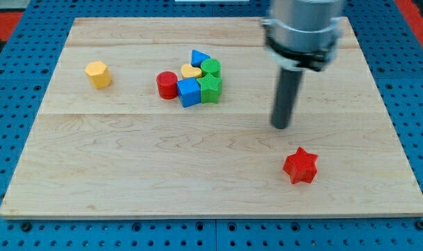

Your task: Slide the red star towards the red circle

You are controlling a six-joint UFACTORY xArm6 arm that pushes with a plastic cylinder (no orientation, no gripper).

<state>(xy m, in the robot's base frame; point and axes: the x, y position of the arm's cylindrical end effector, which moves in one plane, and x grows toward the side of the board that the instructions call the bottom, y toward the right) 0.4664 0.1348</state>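
Observation:
The red star (300, 166) lies on the wooden board (127, 167) at the view's lower right. The red circle (167, 85) stands at the view's upper middle, at the left end of a tight cluster of blocks. My tip (281, 127) is just above and slightly left of the red star in the view, apart from it by a small gap. The tip is far to the right of the red circle.
The cluster beside the red circle holds a blue cube (189, 92), a green star (210, 88), a green cylinder (211, 67), a yellow heart (191, 71) and a blue triangle (199, 57). A yellow hexagon (98, 74) stands alone at the upper left.

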